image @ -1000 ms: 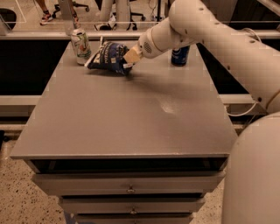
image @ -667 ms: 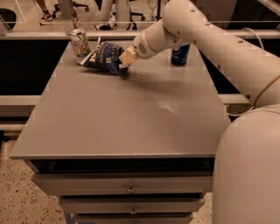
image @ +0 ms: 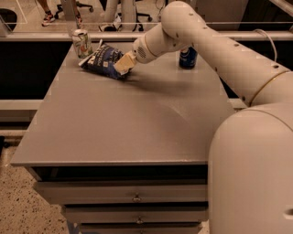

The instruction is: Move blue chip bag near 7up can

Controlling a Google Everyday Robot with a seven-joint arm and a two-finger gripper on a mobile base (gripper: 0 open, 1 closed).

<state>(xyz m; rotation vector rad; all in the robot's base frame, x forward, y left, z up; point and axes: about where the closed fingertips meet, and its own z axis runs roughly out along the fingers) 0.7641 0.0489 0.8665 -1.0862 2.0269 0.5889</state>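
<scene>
Evidently the end effector (image: 124,64) touches the blue chip bag (image: 103,58) beside the 7up can (image: 82,43).

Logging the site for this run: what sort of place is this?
Probably an office or lab: grey counter with drawers, wheeled office chair bases behind, a person's sneakered feet. The gripper is at the dark navy crinkly chip bag.

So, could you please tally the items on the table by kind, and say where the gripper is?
Drink cans: 2 (7up can, dark blue can)
Chip bags: 1 (blue chip bag)
Total: 3
The gripper is at the blue chip bag's right end.
</scene>
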